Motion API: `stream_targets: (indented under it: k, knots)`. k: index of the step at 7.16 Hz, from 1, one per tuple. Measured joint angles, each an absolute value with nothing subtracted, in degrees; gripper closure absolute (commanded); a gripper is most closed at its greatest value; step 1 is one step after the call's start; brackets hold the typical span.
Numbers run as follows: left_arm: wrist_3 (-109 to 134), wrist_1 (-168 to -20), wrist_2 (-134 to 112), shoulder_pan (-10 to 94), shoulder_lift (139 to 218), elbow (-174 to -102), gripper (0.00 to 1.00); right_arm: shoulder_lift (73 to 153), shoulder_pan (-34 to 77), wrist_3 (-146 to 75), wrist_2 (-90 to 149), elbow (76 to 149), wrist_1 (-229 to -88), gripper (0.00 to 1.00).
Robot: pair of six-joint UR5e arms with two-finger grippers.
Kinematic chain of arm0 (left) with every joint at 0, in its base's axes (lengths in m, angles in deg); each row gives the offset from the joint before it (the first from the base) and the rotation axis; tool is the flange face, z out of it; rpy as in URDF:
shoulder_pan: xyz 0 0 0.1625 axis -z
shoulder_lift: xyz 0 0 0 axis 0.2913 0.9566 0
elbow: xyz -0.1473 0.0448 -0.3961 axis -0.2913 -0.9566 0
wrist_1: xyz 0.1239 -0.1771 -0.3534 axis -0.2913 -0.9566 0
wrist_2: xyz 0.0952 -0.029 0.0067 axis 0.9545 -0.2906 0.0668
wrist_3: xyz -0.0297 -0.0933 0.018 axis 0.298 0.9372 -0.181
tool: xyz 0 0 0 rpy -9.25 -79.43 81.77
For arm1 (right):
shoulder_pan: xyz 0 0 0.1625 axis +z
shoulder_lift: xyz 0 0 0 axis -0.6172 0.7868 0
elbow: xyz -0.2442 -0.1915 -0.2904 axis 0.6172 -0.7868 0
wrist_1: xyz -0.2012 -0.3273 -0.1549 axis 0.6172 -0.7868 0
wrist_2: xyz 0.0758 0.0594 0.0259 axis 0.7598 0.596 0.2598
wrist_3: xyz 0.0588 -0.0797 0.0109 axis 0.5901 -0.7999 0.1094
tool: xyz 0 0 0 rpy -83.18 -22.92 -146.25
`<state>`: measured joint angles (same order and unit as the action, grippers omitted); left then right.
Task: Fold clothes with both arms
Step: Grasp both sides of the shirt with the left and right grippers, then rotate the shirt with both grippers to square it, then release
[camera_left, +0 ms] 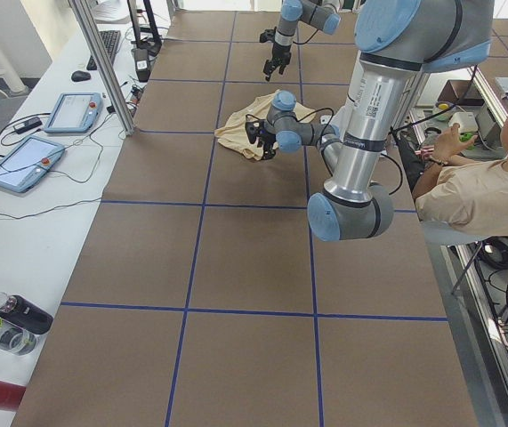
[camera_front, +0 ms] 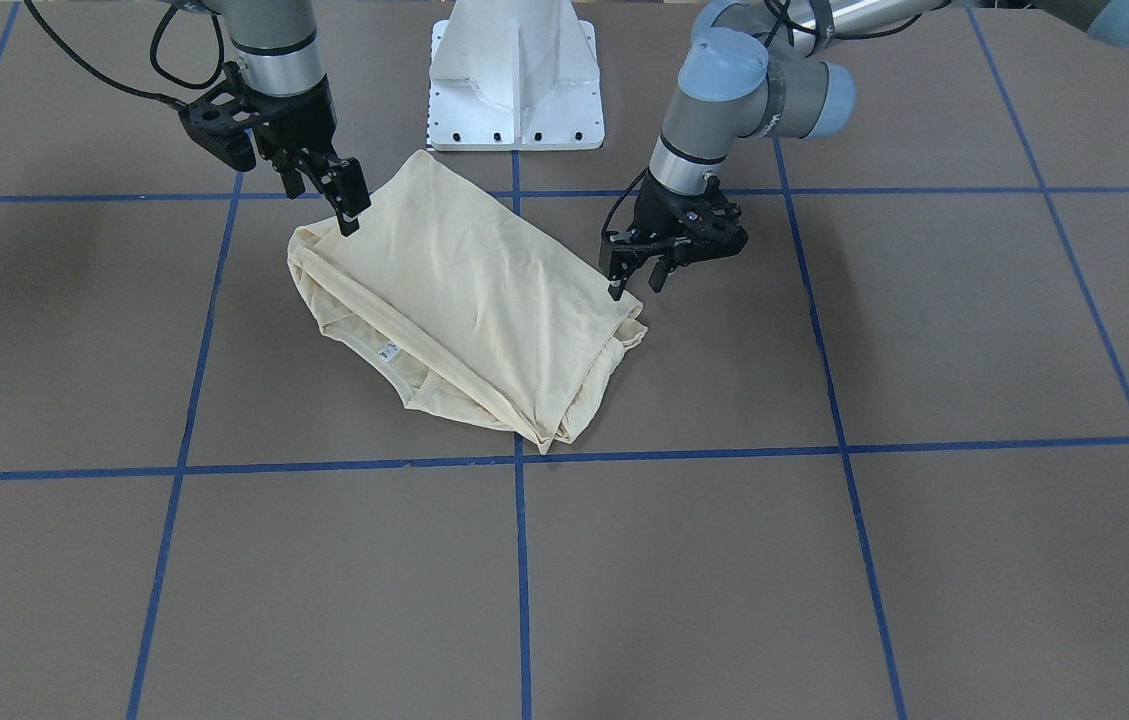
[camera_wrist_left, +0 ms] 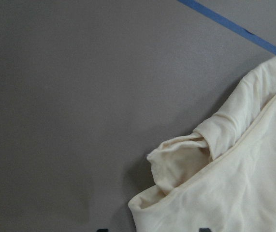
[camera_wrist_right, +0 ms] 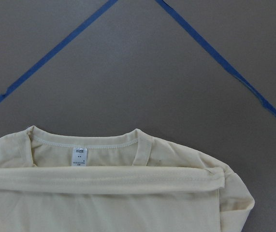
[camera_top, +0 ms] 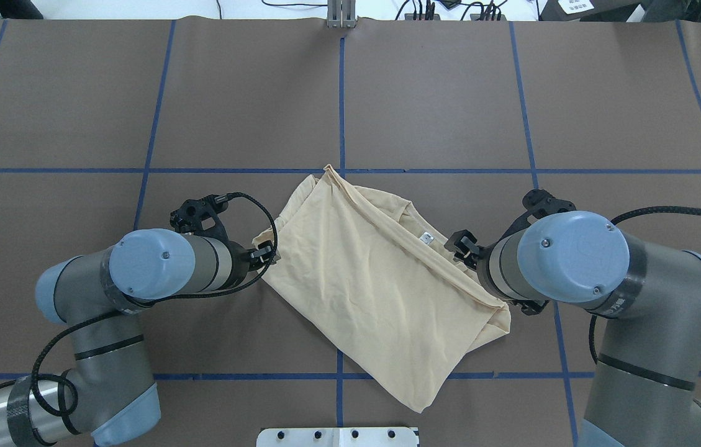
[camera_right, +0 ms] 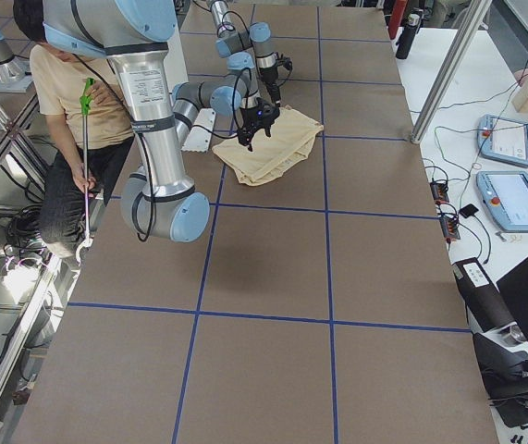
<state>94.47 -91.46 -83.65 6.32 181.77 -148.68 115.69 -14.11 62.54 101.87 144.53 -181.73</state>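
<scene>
Cream-yellow and thin, the shirt is lying folded as a slanted oblong near the middle of the table, just in front of the white pedestal base. The left gripper and the right gripper are hovering at its opposite edges, both with jaws parted and gripping nothing. I am judging that another fold is coming. The left gripper should pinch the shirt at its edge next and drag it a little, while the right stays open. Blue tape lines are crossing the brown mat. A person is sitting beside the table, and tablets are lying on a white bench.
</scene>
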Motion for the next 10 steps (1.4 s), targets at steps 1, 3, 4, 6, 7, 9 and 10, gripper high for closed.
stream_targets:
  k: [1,3,4,6,7,9,10]
  knots:
    - [94.43,-91.48,-83.53,6.33,182.32,-147.85,0.36,115.72,-14.11,62.5,101.82,144.09,-181.7,0.0]
    - [94.42,-91.74,-83.43,6.3,183.04,-146.16,0.6,115.59,-14.15,62.45,101.78,143.54,-181.65,0.0]
    - [94.43,-92.06,-83.42,6.32,183.08,-145.78,1.0,115.57,-14.16,62.41,101.78,143.46,-181.64,0.0]
    - [94.26,-92.3,-83.39,6.53,183.0,-145.71,1.0,115.59,-14.17,62.39,101.72,143.36,-181.64,0.0]
    - [93.18,-92.29,-83.37,7.12,182.75,-146.37,1.0,115.63,-14.2,62.39,101.7,143.34,-181.64,0.0]
    - [86.22,-92.22,-83.42,9.77,181.2,-148.53,1.0,115.63,-14.24,62.38,101.69,143.02,-181.63,0.0]
    - [81.1,-92.35,-83.49,11.99,180.91,-148.25,1.0,115.63,-14.25,62.36,101.69,142.93,-181.64,0.0]
